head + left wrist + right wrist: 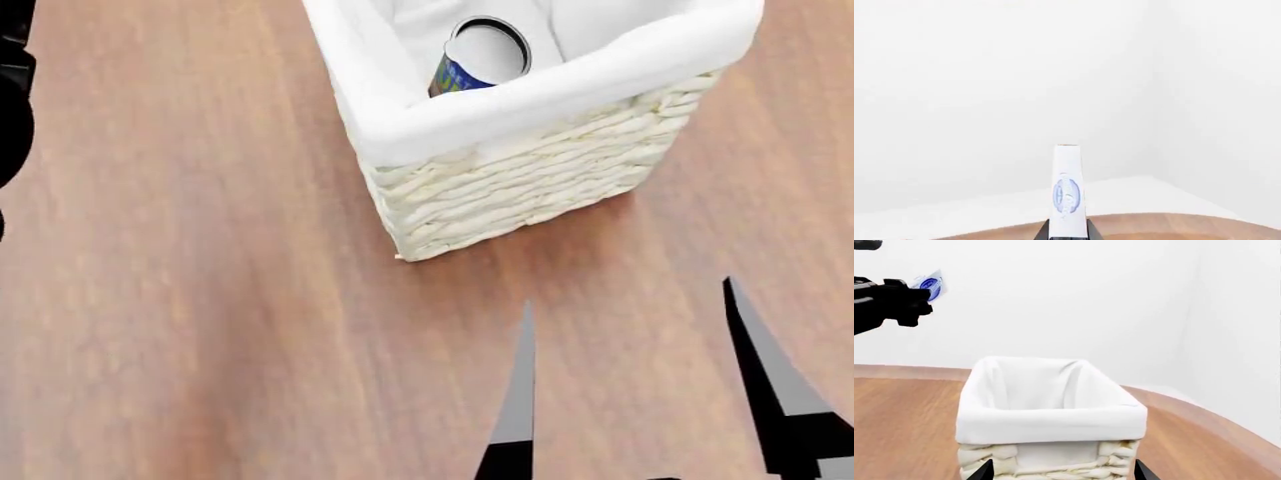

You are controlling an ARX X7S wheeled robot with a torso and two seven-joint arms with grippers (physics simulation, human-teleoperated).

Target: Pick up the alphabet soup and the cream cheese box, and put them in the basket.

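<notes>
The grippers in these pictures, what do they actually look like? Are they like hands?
Not hands. The right gripper is two thin, flat fingers tapering to sharp points, grey on the faces and black toward the base. The left gripper and its arm are blocky matte black. No cables, markings or coverings are visible in any view.

The head view looks steeply down, close over the table (174,300) and the basket (521,195). The right wrist view faces the basket (1051,410) level and near, from the table's height, toward white walls. The left wrist view looks out high above the table (1174,222), toward the walls. Head and right wrist views share the basket.
</notes>
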